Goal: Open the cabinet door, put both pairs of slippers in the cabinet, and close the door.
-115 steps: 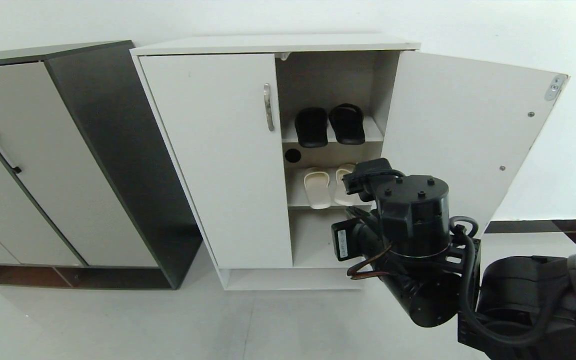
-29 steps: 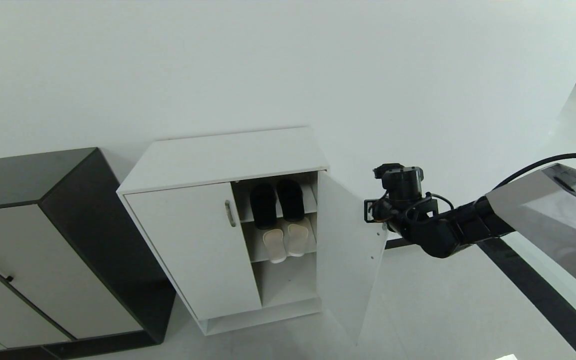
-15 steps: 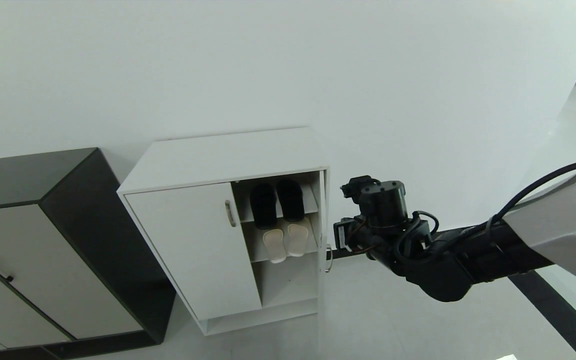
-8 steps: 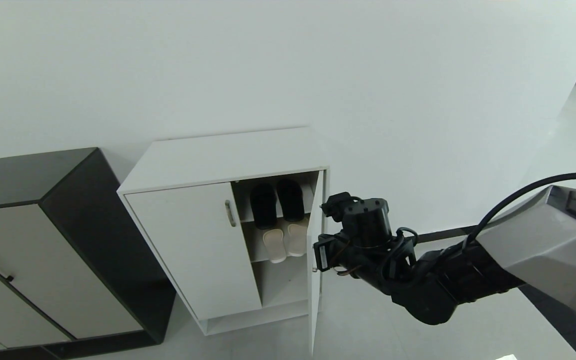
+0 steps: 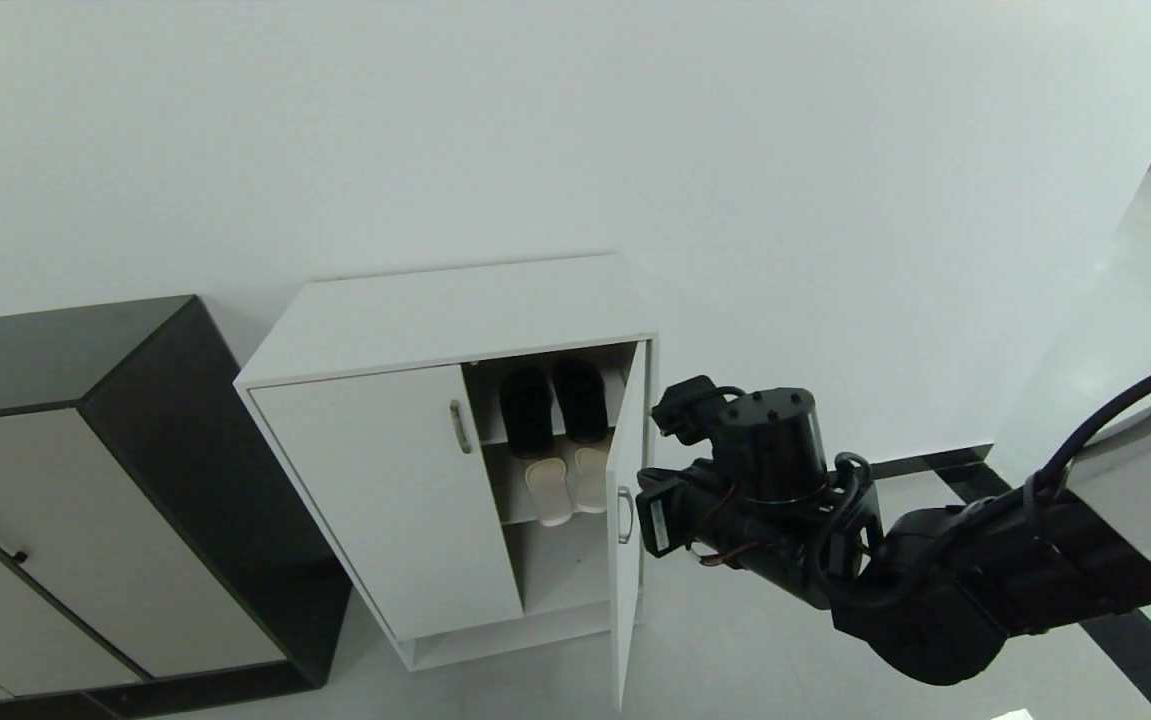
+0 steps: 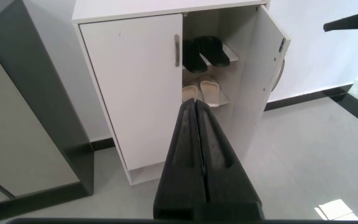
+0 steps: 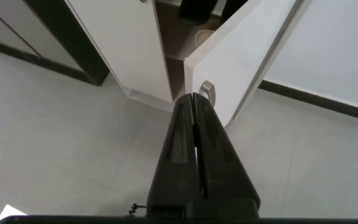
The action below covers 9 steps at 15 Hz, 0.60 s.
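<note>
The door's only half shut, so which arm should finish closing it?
Right. The right arm reaches beside the partly open door, its shut jaws close to the handle. The left arm sits back from the cabinet, facing its front from farther off.

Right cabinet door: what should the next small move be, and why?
Probably press the shut right gripper against the right door near its handle and swing it closed. The black slippers and beige slippers already sit on shelves inside, and the door stands ajar.
</note>
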Available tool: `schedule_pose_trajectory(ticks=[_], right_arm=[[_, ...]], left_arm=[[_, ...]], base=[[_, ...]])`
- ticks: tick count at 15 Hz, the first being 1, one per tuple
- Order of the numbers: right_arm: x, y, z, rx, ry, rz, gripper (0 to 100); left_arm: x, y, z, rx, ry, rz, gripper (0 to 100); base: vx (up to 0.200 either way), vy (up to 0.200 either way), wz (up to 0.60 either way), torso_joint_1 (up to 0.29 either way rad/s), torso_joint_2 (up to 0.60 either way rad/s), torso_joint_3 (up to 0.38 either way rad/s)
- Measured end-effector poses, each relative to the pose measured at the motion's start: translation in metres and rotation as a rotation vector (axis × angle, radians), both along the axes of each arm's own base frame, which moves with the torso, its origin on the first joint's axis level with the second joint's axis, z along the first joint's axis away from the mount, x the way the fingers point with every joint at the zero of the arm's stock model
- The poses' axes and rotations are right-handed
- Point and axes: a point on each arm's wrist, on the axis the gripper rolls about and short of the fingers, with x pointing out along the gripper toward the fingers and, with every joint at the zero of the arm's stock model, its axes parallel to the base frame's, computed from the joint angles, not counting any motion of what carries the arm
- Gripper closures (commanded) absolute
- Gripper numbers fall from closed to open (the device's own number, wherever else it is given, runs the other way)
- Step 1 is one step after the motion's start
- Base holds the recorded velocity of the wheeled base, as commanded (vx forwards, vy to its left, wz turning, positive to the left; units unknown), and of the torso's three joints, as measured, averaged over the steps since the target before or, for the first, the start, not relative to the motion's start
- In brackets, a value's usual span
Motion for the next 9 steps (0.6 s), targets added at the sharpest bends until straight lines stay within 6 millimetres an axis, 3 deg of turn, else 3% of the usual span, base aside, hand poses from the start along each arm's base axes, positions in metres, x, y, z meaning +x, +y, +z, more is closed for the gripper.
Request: schedule_pose_trajectory(ticks=[4,9], right_arm=[[-0.002,-0.0021,0.0001,-0.009,0.001,0.002,100],[0.0037,-0.0095,-0.001,-0.055,-0.025,-0.015,100]], left_arm=[[0.0,0.0,0.0,0.0,0.0,0.0,100],[0.0,0.0001,-0.0001,0.0,0.001,-0.001,100]], base=[[0.0,0.0,0.6,0.004,0.0,0.002],[0.0,0.0,0.0,0.0,0.0,0.0]])
